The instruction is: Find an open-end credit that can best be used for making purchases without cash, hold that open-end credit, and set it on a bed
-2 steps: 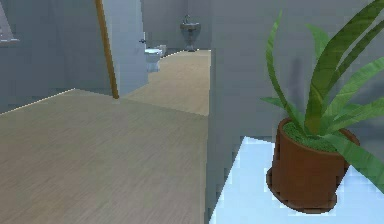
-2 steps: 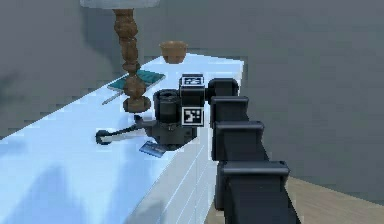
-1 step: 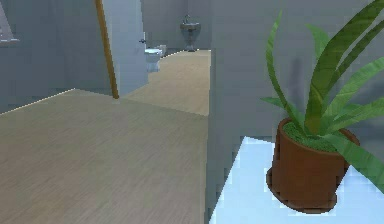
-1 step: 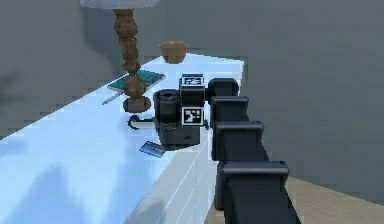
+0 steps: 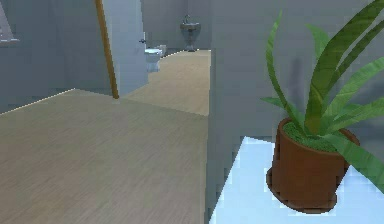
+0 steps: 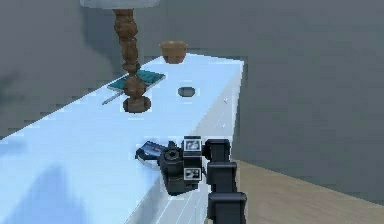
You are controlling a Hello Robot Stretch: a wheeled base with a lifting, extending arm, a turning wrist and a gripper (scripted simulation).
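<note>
We see a white tabletop, a turned wooden lamp standing on it, a flat teal thing just behind its foot, a small dark disc near, a brown bowl at the far end, our gripper seen against the near tabletop, dark arm at the bottom edge.

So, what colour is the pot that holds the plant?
The pot is reddish brown, like terracotta; the forward view shows it best.

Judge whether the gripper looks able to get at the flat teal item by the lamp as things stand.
Probably yes. Bare white tabletop lies between the gripper and the flat teal item, farther along the same surface. The wooden lamp base stands right beside it and may crowd the approach.
</note>
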